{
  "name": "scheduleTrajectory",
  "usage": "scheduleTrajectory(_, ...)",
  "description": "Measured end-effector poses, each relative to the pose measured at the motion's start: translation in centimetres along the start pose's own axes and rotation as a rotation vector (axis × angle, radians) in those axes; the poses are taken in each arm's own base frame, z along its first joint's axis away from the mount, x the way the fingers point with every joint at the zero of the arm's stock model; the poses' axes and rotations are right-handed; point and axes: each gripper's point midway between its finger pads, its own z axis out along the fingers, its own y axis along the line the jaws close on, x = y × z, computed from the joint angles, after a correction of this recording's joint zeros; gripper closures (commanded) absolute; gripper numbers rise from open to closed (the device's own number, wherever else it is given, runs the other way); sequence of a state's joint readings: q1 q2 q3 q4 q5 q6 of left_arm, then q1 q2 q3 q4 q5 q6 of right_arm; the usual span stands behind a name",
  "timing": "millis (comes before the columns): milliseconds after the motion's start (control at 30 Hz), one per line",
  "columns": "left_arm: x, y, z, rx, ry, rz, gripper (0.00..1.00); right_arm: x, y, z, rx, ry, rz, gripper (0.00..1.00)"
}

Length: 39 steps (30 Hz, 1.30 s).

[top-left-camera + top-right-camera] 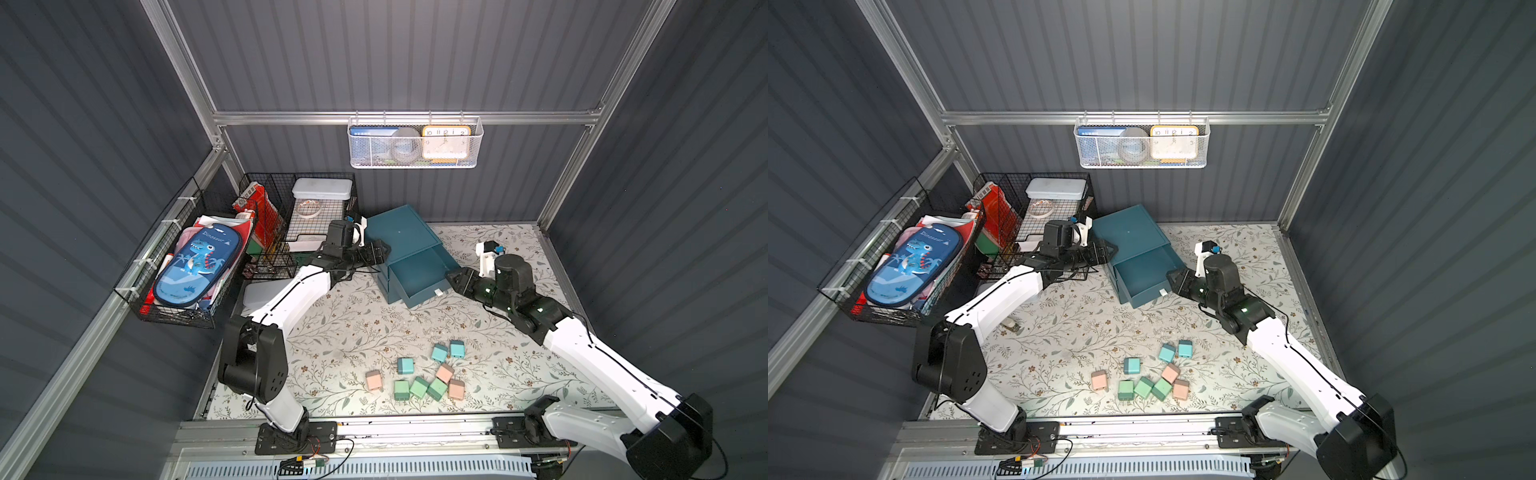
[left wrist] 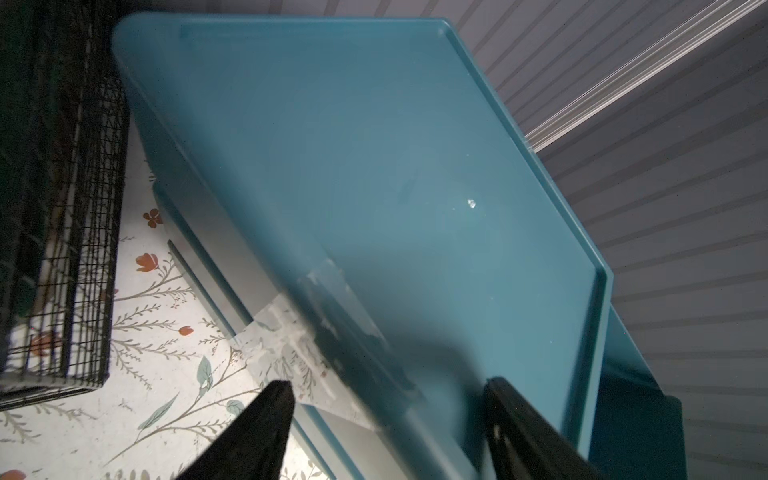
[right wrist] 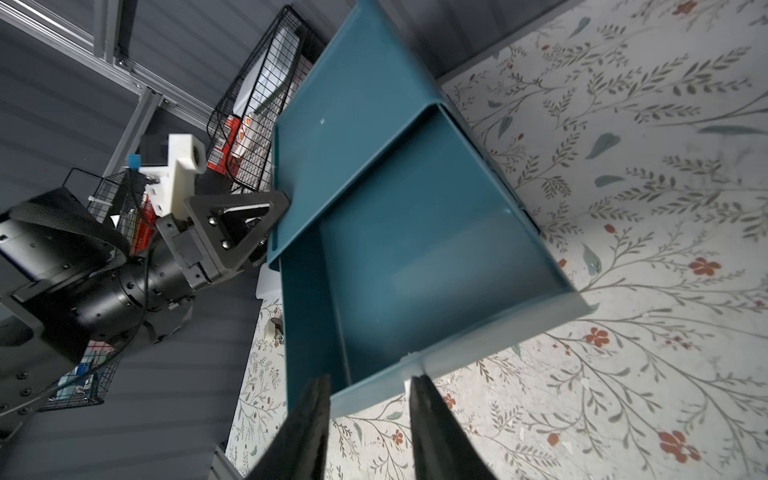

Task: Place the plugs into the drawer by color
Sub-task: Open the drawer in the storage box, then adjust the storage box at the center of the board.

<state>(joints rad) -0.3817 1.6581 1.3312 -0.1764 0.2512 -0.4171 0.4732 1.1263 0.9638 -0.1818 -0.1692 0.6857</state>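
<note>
Plugs [image 1: 419,387], nine pastel plastic cubes, are left unsorted, well apart from the dark teal plastic cabinet [image 1: 399,237], whose top drawer [image 1: 419,272] is opened; left gripper [image 1: 384,249] and right gripper [image 1: 449,276] are seen parted, empty.

Grey corrugated walls [image 1: 374,54] framed by aluminium rails [image 1: 399,117] enclosed a floral-patterned tabletop [image 1: 353,324]; a white mesh basket [image 1: 353,145] hung upper centre.

Even overhead light falls bright on the floral-patterned table mat [image 1: 353,324] in both top views, while the grey ribbed walls [image 1: 83,166] stay dim (perspective splays toward the corners). In the left wrist view, the dark teal plastic cabinet [image 2: 374,166] is fairly sharp.
</note>
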Motion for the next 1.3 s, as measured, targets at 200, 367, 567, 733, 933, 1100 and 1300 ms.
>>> scheduleTrajectory(200, 0.0, 0.0, 0.0, 0.003, 0.002, 0.0, 0.23, -3.5, -1.6, 0.6, 0.069, -0.03, -0.059, 0.58)
scheduleTrajectory(367, 0.0, -0.1, 0.0, 0.003, 0.002, 0.0, 0.22, -5.5, -4.9, 2.7, 0.145, 0.01, -0.07, 0.58)
scheduleTrajectory(567, 0.1, -0.1, 0.0, 0.006, 0.003, 0.0, 0.22, -4.0, -5.6, 4.4, 0.123, 0.115, -0.082, 0.57)
scheduleTrajectory(733, 0.0, -0.1, 0.1, 0.008, 0.005, 0.0, 0.22, -3.5, -5.2, 4.5, 0.092, 0.14, -0.082, 0.57)
scheduleTrajectory(933, -0.4, -0.2, 0.5, 0.01, 0.004, 0.001, 0.19, -2.8, -5.2, 4.2, 0.068, 0.149, -0.074, 0.57)
scheduleTrajectory(1100, -0.9, -0.5, 0.2, 0.014, -0.006, 0.011, 0.14, -2.3, -4.9, 3.5, 0.053, 0.152, -0.071, 0.57)
scheduleTrajectory(1300, -1.6, -1.5, -1.5, 0.022, -0.028, 0.019, 0.1, -2.6, -4.9, 3.3, 0.065, 0.148, -0.082, 0.54)
